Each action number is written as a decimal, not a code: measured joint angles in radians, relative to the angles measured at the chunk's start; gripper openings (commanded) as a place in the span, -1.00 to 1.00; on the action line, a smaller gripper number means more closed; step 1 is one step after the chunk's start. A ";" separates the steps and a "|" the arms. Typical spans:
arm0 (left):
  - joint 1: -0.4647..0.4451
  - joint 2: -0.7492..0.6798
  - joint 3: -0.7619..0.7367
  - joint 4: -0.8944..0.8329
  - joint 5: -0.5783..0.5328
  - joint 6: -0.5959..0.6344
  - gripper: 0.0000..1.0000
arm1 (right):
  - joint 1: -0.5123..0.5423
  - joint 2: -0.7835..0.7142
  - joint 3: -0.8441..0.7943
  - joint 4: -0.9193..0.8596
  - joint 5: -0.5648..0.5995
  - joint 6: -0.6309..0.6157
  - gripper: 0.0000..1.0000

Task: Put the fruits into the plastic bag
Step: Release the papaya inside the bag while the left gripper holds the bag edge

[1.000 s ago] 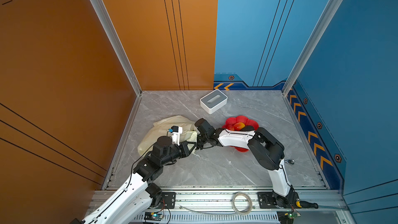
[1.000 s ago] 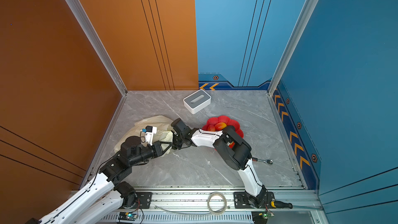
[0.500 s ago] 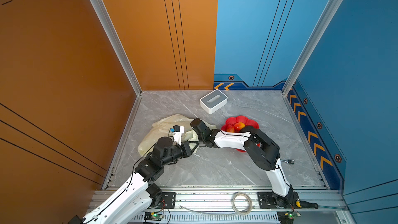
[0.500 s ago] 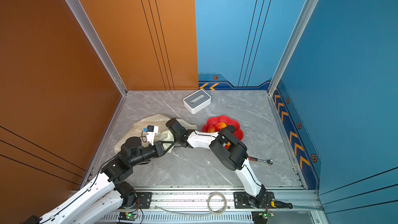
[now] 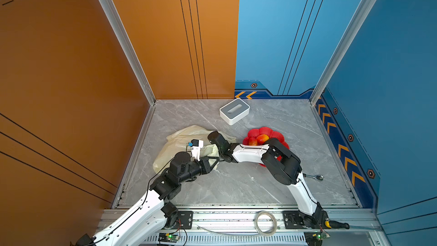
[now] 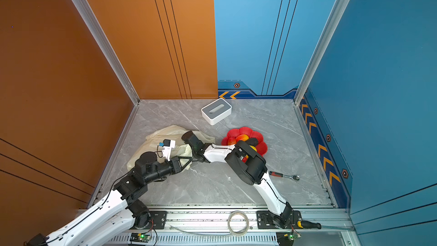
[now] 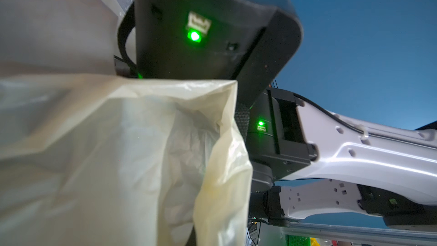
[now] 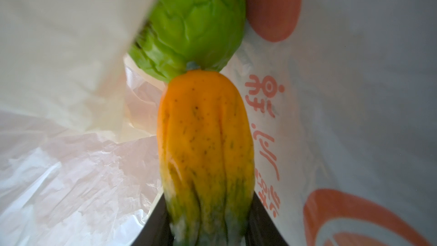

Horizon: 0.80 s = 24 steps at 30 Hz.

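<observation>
The grey marbled worktop [image 5: 236, 185] carries all the things; on its left part lies the plastic bag [image 5: 179, 138], cream-yellow and crinkled, with its mouth turned toward the middle; the right arm [image 5: 250, 153] reaches across the middle to this mouth, and its front end goes under the film, so in both top views its pincer is hidden; near the back wall stands the white-and-grey box [image 5: 234, 111], well apart from the bag; the red flower-shaped dish [image 5: 272, 133] sits right of the bag, partly covered by the right arm; in the dish lie two red-yellow mangoes [image 5: 259, 138] touching each other, and just beside them a dark avocado [image 6: 252, 141]; a ratchet wrench [image 6: 285, 175] lies on the worktop nearer the front, to the right of the arm; the left pincer [image 5: 214, 161] is closed on the rim of the bag and holds it lifted; in the right wrist view the right pincer [image 8: 209, 199] is inside the bag, its black fingers clamped on the greenish end of an orange-yellow fruit [image 8: 203, 126]; the tip of this fruit touches a bumpy green fruit [image 8: 194, 27] that lies deeper in the bag
</observation>
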 measured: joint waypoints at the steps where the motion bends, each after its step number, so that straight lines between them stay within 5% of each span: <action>1: 0.000 0.000 -0.001 0.002 0.000 0.000 -1.00 | 0.000 0.000 0.000 0.000 0.000 0.000 -0.27; 16: 0.000 -0.029 -0.018 0.000 -0.001 -0.003 -1.00 | -0.007 0.003 0.000 -0.039 0.000 -0.060 0.49; 24: 0.000 -0.034 -0.018 0.000 -0.001 -0.003 -1.00 | -0.013 0.003 0.000 -0.069 0.001 -0.091 0.49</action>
